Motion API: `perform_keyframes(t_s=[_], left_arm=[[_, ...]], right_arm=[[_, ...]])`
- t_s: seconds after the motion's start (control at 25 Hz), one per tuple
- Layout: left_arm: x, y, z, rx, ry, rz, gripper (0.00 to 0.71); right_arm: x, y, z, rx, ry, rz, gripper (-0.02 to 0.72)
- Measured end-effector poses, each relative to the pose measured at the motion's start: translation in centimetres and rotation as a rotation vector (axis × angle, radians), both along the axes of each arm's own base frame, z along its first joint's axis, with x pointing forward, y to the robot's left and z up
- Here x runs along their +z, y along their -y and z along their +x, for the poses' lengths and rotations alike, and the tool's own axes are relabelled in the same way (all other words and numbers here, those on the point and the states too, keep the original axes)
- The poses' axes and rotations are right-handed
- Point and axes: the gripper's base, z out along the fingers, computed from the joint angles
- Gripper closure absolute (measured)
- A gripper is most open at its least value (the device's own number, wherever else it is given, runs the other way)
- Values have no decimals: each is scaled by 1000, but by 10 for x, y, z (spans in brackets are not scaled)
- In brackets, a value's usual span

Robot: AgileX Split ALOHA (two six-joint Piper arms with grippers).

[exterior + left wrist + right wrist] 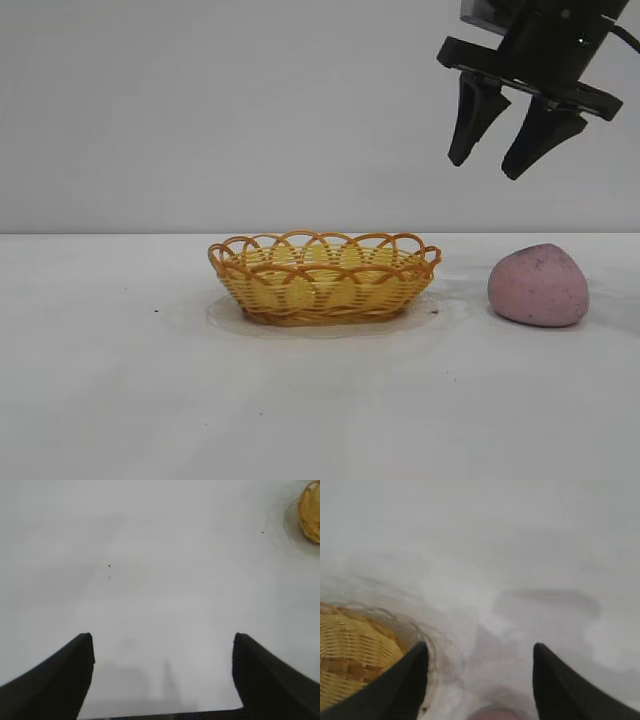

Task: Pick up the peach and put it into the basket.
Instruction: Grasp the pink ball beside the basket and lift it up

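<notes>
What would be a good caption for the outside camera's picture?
Open black right gripper hangs above a dull pink peach beside an empty yellow-orange wicker basket.

Exterior camera sits low, level with the surface (120,400); both wrist cameras look down past their end effectors, sharing the basket (323,278).

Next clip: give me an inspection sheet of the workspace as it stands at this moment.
Surface: white table, a few dark specks.
Job's things: peach on the table, right of the basket; basket looks empty.
Clutter: nothing seen.
Grippers: right claw open, empty, hanging above the gap between basket and peach; left claw open, empty, over bare table.
Cables: one dark lead at the right arm's top edge.
Surroundings: plain pale wall.
</notes>
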Motion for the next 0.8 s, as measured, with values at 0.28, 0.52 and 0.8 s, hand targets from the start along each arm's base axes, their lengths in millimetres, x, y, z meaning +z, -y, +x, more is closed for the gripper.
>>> perform_keyframes(t_s=[0.28,0.52,0.8], left_arm=[[-42,-3,-47,-13,112,-4,165],[-53,-2,-70,-32,246,-30,165],[-54,-1,-70,-39,246,-42,165]], right_arm=[[23,4,-5,23,65,-32,318],[49,9,-14,51,135,-74,318],[70,16,-29,105,149,-151,318]])
